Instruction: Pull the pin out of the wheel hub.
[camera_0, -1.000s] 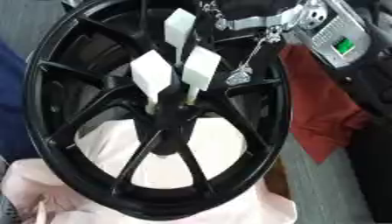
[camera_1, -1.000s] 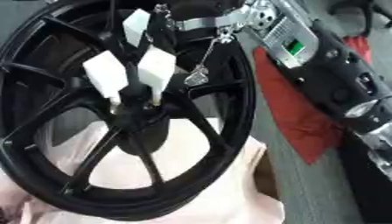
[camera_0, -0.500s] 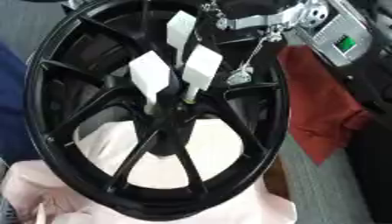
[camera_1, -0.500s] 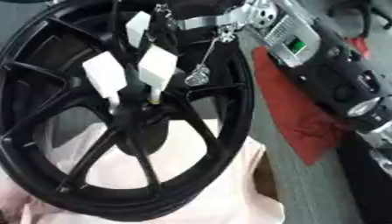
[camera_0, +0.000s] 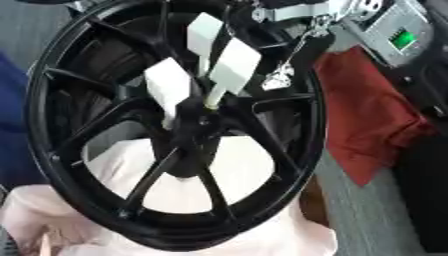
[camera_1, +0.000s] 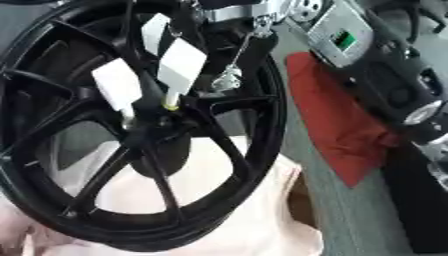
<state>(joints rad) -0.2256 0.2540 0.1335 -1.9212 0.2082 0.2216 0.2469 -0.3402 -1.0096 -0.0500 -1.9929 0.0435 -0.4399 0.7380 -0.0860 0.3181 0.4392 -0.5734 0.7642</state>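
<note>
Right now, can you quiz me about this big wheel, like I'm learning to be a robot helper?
1. True or false: the wheel is white.
2. What colour is the cloth lying to the right of the wheel? A blue, B red, C green.
3. Fill in: the right hand reaches in toward the wheel's ____.

Key: 1 false, it is black. 2 B. 3 hub.

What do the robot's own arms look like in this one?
Only the right arm shows, entering from the upper right. Its casing is black, with a grey panel bearing a green mark and a round silver joint. A silver bracket sits at its far end, with a thin metal link hanging from it. No left arm is in view.
</note>
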